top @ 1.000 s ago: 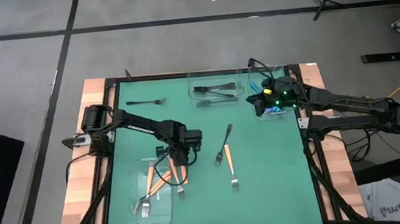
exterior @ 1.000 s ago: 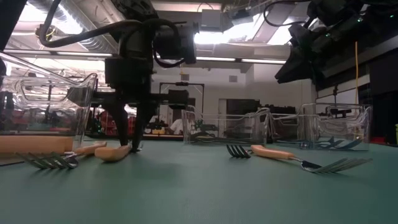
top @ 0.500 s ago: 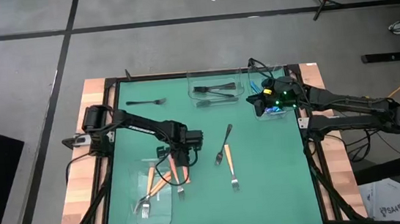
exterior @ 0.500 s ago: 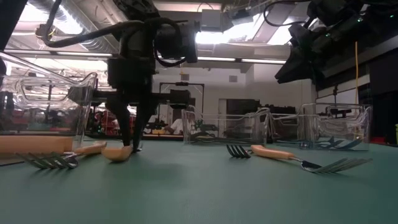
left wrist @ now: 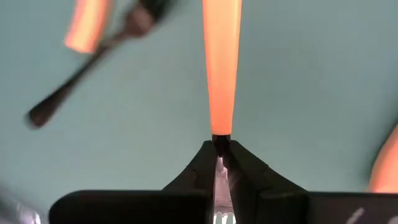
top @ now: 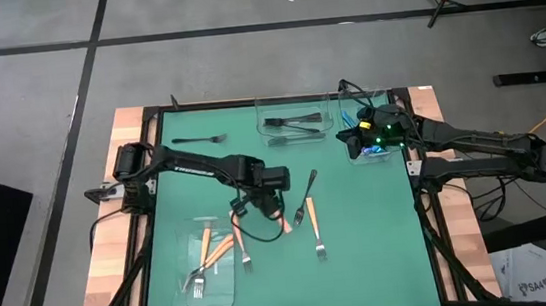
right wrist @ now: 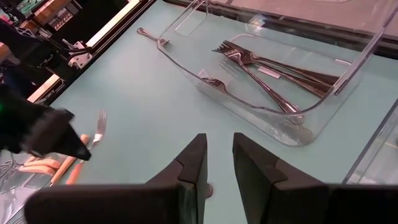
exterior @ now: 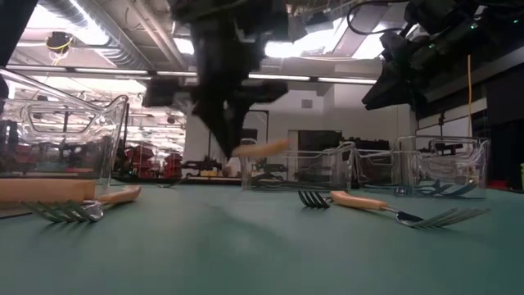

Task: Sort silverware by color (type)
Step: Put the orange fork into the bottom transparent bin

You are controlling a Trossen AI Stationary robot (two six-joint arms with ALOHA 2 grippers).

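Observation:
My left gripper hangs over the middle of the green table, shut on an orange-handled fork. The fork's handle sticks out sideways, above the mat. My right gripper stands open and empty at the far right, by a clear tray of black forks. One orange-handled fork and a black fork lie on the mat to the right of my left gripper. A single black fork lies at the far left. My left gripper pinches the orange-handled fork between its two fingers at the narrow end of the handle, where it meets the silver head. The fingers come steeply from above and lie across the fork. The fork is lifted clear of the table, roughly level.
A clear tray at the near left holds orange-handled forks, and another lies at its right edge. A second clear tray stands at the far edge, and a third lies under my right arm. Bare mat lies at the near right.
My left gripper has shut on the orange-handled fork on the mat beside the near-left tray. It then rose and moved toward the table's right, rolling as it went. The fork has left the mat and now hangs clear, its handle swung round.

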